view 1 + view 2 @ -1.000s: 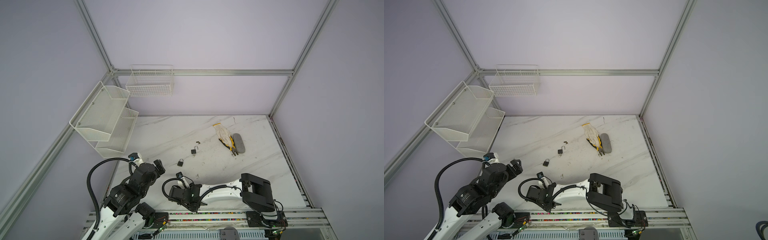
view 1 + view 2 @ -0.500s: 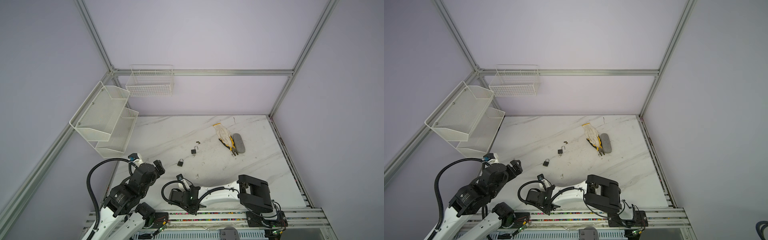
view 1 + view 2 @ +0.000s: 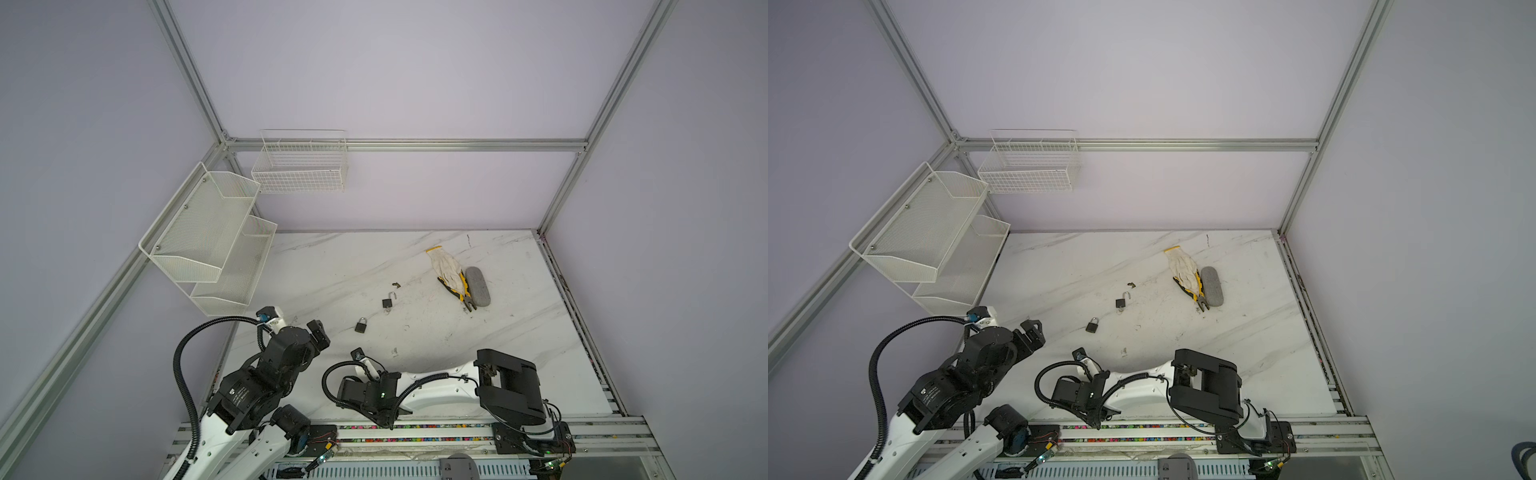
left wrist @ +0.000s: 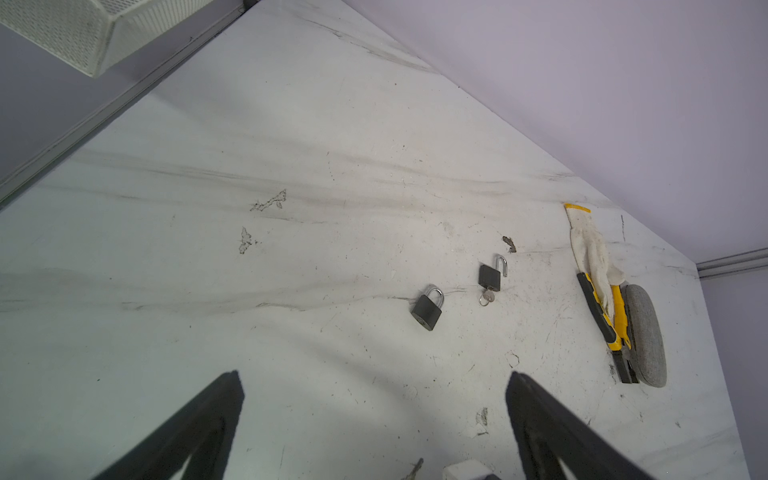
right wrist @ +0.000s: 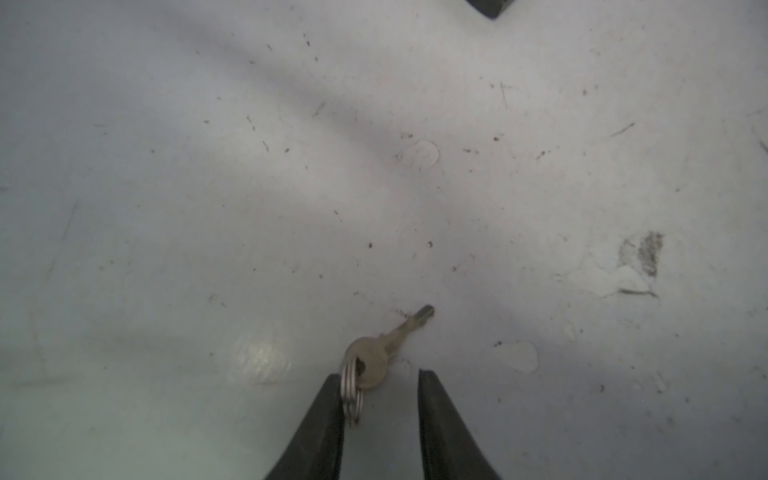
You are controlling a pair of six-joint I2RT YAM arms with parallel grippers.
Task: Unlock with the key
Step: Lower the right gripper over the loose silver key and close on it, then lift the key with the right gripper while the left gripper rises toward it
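A small brass key [image 5: 374, 360] on a steel ring lies on the marble table [image 5: 249, 187]. My right gripper [image 5: 379, 374] straddles its head. The ring leans on one fingertip [image 5: 330, 386]; the other stands clear of the key, so a gap remains. In both top views the right arm [image 3: 368, 392] hides the key. A shut black padlock [image 3: 360, 325] [image 4: 427, 307] lies mid-table. Beyond it lies a second padlock [image 3: 387, 301] [image 4: 490, 276] with its shackle open and its own key in it. My left gripper [image 4: 374, 376] [image 3: 318, 332] hovers wide open and empty, left of the shut padlock.
A white glove [image 3: 444, 266], yellow pliers [image 3: 457, 289] and a grey oval case [image 3: 477, 286] lie at the back right. White mesh shelves [image 3: 208, 237] and a wire basket [image 3: 299, 166] hang on the left and back walls. A dark scrap [image 3: 397, 285] lies near the open padlock.
The right arm has shifted a little toward the table's front edge, and its jaws have narrowed around the key. The left arm has stayed put.
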